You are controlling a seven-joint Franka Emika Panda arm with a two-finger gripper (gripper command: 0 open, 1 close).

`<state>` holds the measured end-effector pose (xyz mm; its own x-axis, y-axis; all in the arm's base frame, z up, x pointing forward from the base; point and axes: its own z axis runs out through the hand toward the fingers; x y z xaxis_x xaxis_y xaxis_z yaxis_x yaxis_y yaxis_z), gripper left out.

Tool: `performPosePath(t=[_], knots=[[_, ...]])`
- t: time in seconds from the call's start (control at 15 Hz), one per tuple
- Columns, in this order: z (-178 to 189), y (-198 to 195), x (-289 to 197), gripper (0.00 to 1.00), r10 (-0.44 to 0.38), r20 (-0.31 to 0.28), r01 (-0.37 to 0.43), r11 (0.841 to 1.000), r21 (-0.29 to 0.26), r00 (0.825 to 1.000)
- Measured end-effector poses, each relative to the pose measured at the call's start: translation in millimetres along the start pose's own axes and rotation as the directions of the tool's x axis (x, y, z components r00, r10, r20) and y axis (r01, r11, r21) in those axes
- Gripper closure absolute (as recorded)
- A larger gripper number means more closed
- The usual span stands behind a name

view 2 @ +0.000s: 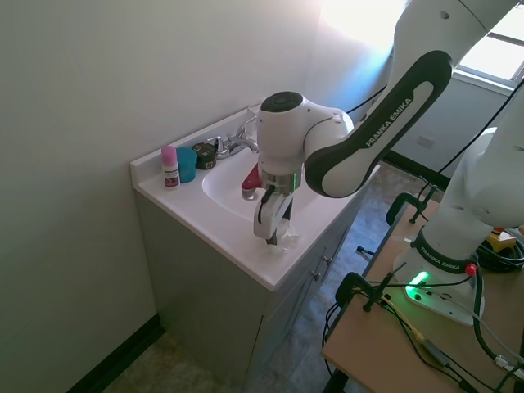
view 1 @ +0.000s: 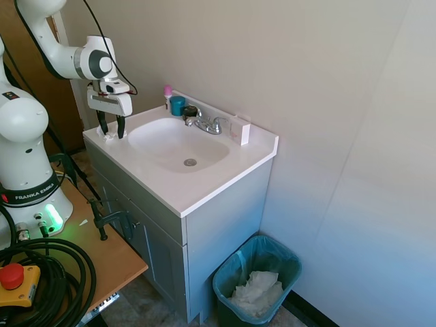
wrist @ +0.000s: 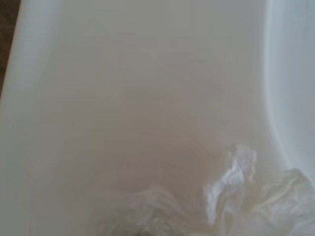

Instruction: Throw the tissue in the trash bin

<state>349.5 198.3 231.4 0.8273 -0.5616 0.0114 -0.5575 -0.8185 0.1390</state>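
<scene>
We see the gripper (view 1: 112, 134) down at the sink counter's (view 1: 204, 187) near-left corner, fingers spread on either side of the tissue (view 1: 110, 135), tips at the counter surface. The tissue lies crumpled there, beside the basin (view 1: 178, 144). Behind the basin: a faucet (view 1: 208, 124), a teal cup (view 1: 177, 105), and a pink-capped bottle (view 1: 167, 94) against the wall. The trash bin (view 1: 256, 284) stands on the floor past the cabinet's right side, well apart, with white paper (view 1: 259, 291) heaped inside.
</scene>
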Motion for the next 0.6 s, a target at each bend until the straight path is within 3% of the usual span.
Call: performPosePath(t=[0.6], knots=[[1, 3, 15, 1.0, 0.036, 0.02, -0.036, 0.999, 0.012, 0.999]])
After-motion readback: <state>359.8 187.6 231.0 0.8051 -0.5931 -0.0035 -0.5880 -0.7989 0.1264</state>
